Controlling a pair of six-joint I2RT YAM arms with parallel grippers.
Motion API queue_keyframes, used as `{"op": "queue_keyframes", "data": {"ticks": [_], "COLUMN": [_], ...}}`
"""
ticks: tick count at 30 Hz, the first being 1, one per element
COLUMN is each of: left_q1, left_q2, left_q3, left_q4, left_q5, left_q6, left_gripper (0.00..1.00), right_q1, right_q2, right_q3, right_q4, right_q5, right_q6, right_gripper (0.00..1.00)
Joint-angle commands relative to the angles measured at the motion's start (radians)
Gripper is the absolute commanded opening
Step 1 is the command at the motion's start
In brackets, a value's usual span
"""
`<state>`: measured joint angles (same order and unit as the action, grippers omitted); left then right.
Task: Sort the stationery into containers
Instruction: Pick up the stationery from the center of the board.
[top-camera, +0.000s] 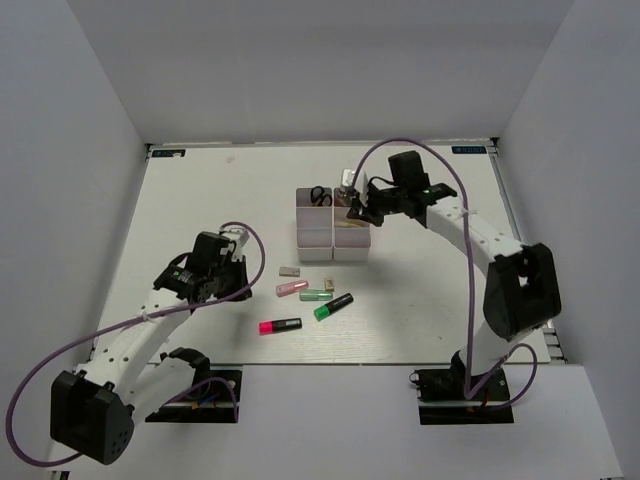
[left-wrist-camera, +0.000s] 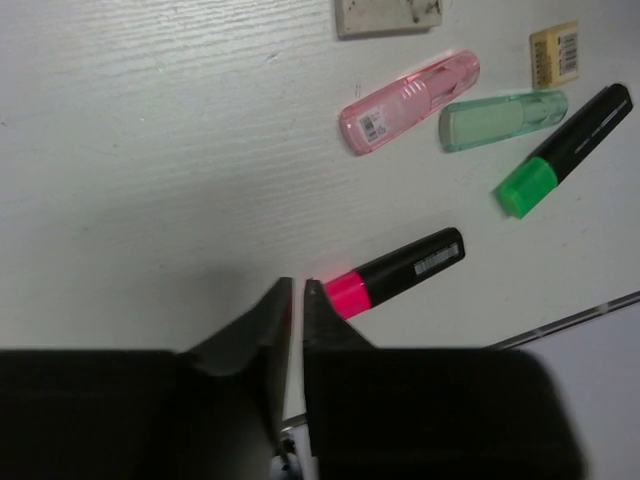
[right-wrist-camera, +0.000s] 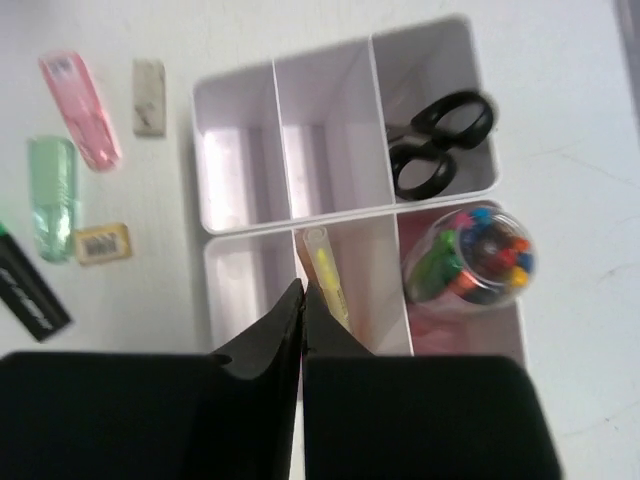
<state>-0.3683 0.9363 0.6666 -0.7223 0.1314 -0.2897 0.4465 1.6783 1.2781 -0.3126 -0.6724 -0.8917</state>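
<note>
You're hovering right gripper (right-wrist-camera: 302, 292) over the bins (right-wrist-camera: 240, 150), fingers pressed together; left gripper (left-wrist-camera: 297, 290) hanging by pink highlighter (left-wrist-camera: 395, 268), fingers almost touching, empty.

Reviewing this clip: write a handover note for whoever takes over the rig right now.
Left gripper: shut, empty, beside the pink highlighter.
Right gripper: shut, empty, over the bins.
Done: scissors, yellow marker and jar of coloured bits sit in separate bins.
Left on the table: pink highlighter, green highlighter, pink tube, green tube, tan eraser, white eraser.
</note>
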Motion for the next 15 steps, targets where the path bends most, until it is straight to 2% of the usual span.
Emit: {"op": "queue_keyframes", "data": {"ticks": [1,2,3,4,5,6,7,8,9,10,12,14,15], "left_q1": [0.006,0.006,0.003,0.0,-0.012,-0.018,-0.029,-0.065,-0.081,-0.095,-0.145,-0.179,-0.185], "left_q2": [0.048,0.059,0.096,0.114,0.128,0.16,0.194,0.209,0.238,0.268,0.297,0.335,0.347], "left_q3": [0.022,0.045,0.053,0.065,0.102,0.111,0.123,0.163,0.175,0.197,0.214,0.222,0.223], "left_q4": [0.017,0.017,0.012,0.004,-0.008,-0.014,-0.017,-0.032,-0.034,-0.037,-0.019,0.019,0.03], "left_q5": [0.069,0.08,0.088,0.096,0.102,0.103,0.081,0.079,0.07,0.041,-0.005,-0.064,-0.067], "left_q6": [-0.002,-0.002,0.003,0.012,0.024,0.033,0.059,0.073,0.093,0.133,0.176,0.219,0.25], "left_gripper": [0.15,0.1,0.1,0.13,0.18,0.39,0.52,0.6,0.7,0.73,0.75,0.75,0.73], "right_q1": [0.001,0.003,-0.002,-0.002,-0.003,-0.003,-0.008,-0.006,-0.011,-0.009,-0.009,-0.012,-0.012], "right_q2": [-0.146,-0.204,-0.219,-0.235,-0.25,-0.29,-0.302,-0.336,-0.376,-0.422,-0.494,-0.552,-0.563], "right_q3": [0.006,0.001,0.006,0.009,0.012,0.018,0.014,-0.006,-0.051,-0.077,-0.196,-0.266,-0.278], "right_q4": [-0.016,-0.022,-0.034,-0.121,-0.156,-0.243,-0.328,-0.36,-0.397,-0.401,-0.363,-0.317,-0.322], "right_q5": [-0.028,-0.02,-0.016,-0.016,-0.019,-0.026,-0.07,-0.099,-0.127,-0.136,-0.148,-0.138,-0.138], "right_q6": [0.254,0.298,0.324,0.353,0.35,0.312,0.281,0.214,0.198,0.183,0.175,0.189,0.191], "right_gripper": [0.0,0.0,0.18,0.43,0.6,0.68,0.68,0.68,0.63,0.48,0.35,0.33,0.36]}}
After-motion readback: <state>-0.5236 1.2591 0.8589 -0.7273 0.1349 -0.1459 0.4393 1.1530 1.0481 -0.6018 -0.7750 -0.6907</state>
